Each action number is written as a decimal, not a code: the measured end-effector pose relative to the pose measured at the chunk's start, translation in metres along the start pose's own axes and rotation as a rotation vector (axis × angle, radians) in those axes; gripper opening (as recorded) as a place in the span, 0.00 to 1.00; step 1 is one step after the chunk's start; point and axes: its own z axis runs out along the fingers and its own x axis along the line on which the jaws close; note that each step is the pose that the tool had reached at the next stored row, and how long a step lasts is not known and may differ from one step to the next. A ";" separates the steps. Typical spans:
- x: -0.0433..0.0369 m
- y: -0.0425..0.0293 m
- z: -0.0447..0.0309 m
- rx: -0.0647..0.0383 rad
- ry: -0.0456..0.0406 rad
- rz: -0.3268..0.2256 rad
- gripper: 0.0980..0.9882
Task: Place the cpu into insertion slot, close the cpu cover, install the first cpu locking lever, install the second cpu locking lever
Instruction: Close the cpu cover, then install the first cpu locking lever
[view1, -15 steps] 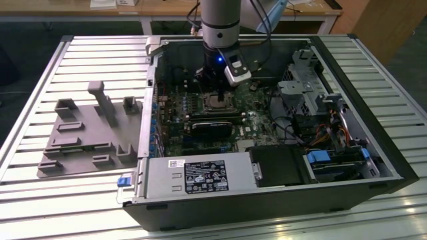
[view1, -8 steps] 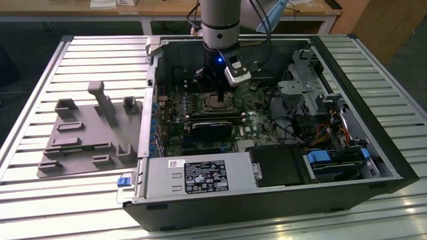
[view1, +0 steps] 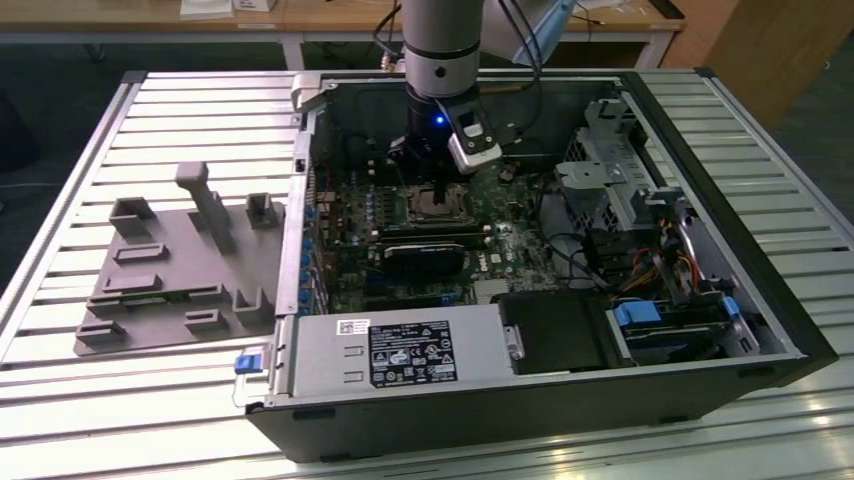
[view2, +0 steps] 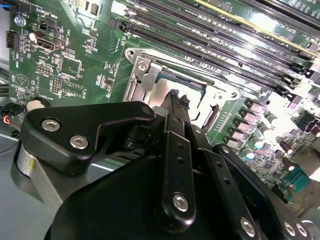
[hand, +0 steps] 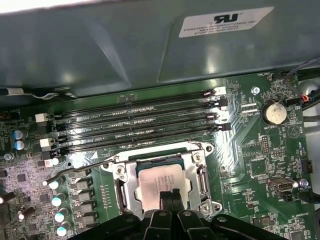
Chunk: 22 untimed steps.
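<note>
The cpu (hand: 159, 179), a silver-topped square chip, lies in the insertion slot (view1: 434, 205) on the green motherboard inside the open computer case. The cpu cover (hand: 121, 187), a silver frame plate, lies down around the chip, and its corner also shows in the second wrist view (view2: 150, 80). A thin wire locking lever (hand: 75, 171) sticks out sideways from the socket, its handle standing free of the board. My gripper (hand: 170, 195) hangs right over the chip's near edge with its black fingers pressed together and nothing between them. The exterior view has the gripper (view1: 430, 185) straight above the socket.
Several long black memory slots (hand: 135, 120) run beside the socket, under the case wall (hand: 125, 50). A black card (view1: 427, 255), the power supply (view1: 394, 355) and drive cages (view1: 627, 170) crowd the case. A grey fixture plate (view1: 174, 270) lies on the slatted table at the exterior view's left.
</note>
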 end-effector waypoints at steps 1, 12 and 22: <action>0.0000 0.0000 0.0000 0.000 0.0002 0.000 0.00; -0.0008 0.0001 -0.0122 0.000 0.0002 0.000 0.00; -0.0008 0.0000 -0.0127 0.000 0.0003 0.000 0.00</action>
